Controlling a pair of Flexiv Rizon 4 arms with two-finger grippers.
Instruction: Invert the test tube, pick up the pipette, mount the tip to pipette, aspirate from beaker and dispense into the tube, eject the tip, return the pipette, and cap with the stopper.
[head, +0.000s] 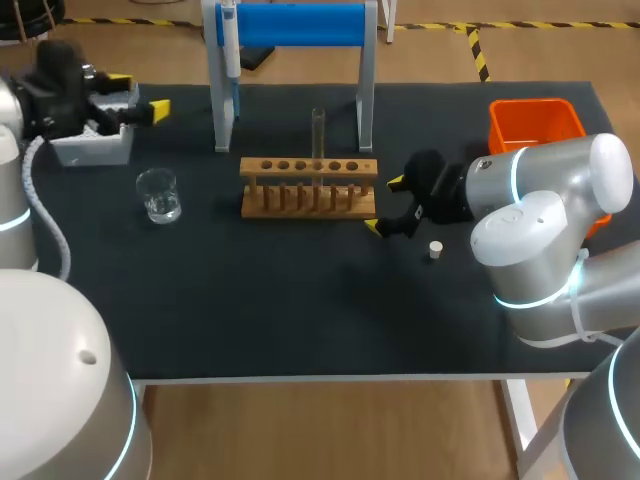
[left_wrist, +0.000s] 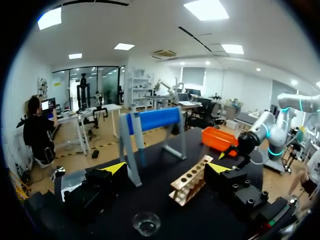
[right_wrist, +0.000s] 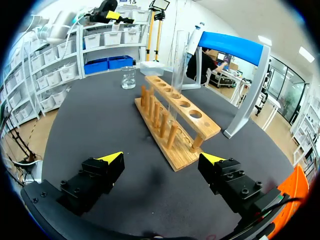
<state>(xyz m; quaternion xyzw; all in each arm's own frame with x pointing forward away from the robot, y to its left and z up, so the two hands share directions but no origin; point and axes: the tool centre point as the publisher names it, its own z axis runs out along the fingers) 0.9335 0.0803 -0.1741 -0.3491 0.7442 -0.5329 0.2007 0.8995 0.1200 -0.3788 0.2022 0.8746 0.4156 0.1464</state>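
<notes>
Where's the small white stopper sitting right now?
In the head view, the small white stopper sits on the black table, right of the wooden test-tube rack and just beside my right gripper, not touching it.

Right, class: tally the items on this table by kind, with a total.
Clear glass beaker: 1
Glass test tube: 1
Wooden tube rack: 1
Small white stopper: 1
Orange plastic bin: 1
Blue-topped metal stand: 1
White pipette: 1
Grey tip box: 1
Total: 8

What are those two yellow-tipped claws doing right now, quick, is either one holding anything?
Left gripper: open, holding nothing.
Right gripper: open, holding nothing.
</notes>
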